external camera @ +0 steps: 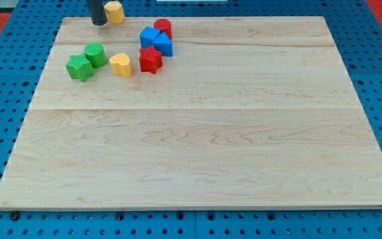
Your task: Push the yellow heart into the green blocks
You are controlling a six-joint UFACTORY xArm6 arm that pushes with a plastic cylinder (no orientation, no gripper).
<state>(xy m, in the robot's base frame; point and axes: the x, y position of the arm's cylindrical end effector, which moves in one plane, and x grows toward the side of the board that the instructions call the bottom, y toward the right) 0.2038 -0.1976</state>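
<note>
The yellow heart [120, 64] lies on the wooden board [197, 146], in its upper-left part. All positions below are relative to this heart.

- Green blocks: a green cylinder-like block [96, 54] and a green star-like block [79, 68] lie just to the view's left, touching each other, with a narrow gap to the heart.
- Red star [150, 60]: just to the view's right.
- Blue blocks [156, 40]: up and right. Their shapes overlap and are hard to separate.
- Red cylinder [162, 28]: behind the blue blocks, partly hidden.
- Second yellow block [114, 12]: well above, at the board's top edge; shape unclear.
- My tip [99, 24]: well above, touching that yellow block's left side. The rod is cut off by the frame's top. It carries no pincer, so there is no grasp state to report.
</note>
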